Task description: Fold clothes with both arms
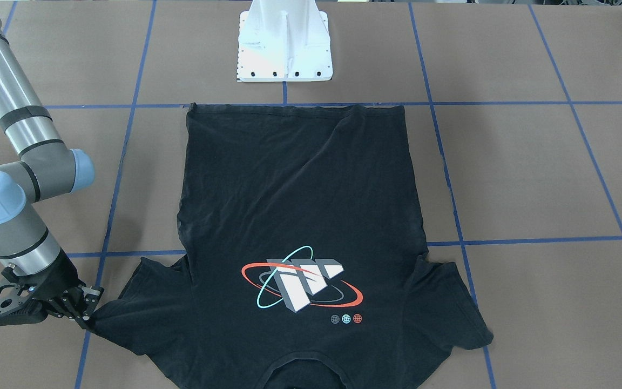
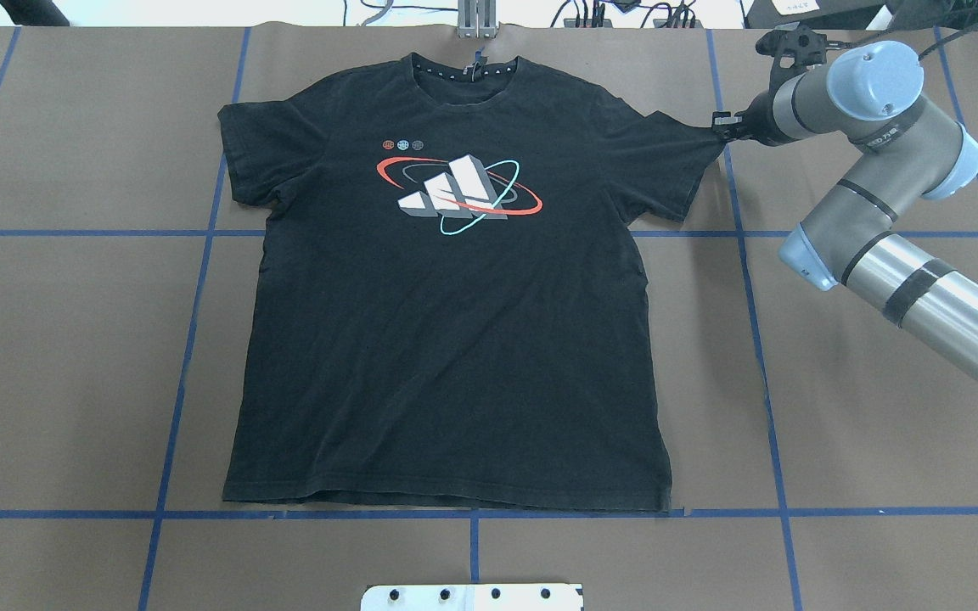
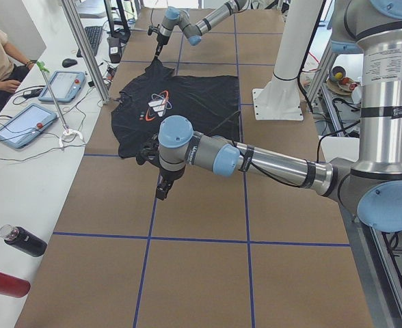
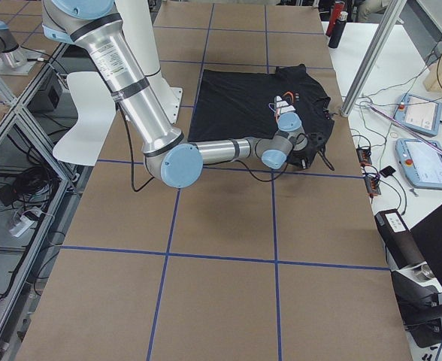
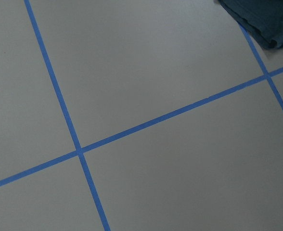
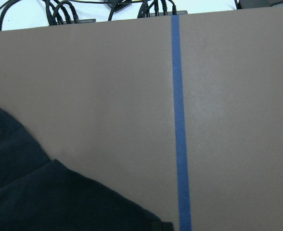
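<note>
Your right gripper (image 2: 722, 127) is clamped on the T-shirt's (image 2: 446, 339) far right sleeve (image 2: 667, 161); lift it slowly. Your left gripper (image 3: 161, 190) is empty, raised above the table; I cannot tell whether it stands open or closed.

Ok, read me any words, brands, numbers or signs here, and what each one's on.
No text reads clearly.
T-shirt print: stylised blocks ringed by ellipses, no legible letters.
Three round emblems beside it: too small.
Right arm label: blurred.
Left arm label: too small.
</note>
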Controlling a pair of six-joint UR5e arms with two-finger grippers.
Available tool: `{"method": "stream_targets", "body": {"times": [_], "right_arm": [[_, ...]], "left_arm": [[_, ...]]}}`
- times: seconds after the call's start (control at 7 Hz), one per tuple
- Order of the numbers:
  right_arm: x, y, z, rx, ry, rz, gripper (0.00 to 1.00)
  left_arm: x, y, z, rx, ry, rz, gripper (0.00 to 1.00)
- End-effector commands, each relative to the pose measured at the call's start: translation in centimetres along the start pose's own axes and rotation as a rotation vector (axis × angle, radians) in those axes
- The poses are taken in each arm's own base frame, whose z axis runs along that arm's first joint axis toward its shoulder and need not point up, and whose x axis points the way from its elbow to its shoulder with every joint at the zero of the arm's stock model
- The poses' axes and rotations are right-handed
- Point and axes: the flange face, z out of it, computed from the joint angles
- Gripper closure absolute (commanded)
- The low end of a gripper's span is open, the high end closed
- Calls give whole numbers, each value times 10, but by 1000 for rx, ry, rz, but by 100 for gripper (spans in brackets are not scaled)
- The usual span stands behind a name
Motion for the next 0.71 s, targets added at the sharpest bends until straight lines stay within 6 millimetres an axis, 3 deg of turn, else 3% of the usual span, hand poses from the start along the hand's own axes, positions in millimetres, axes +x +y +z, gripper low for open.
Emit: {"method": "stream_targets", "body": {"times": [0.0,0.14,0.57], "right_arm": [[-55,-11,-14,12,-61,90,100],[-105,-21,-21,5,-88,141,100],[-220,7,-13,-15,-119,176,100]], "left_arm": [[3,0,0,3,35,0,1],[5,0,0,5,54,0,1],[7,-2,-3,25,49,23,1]]}}
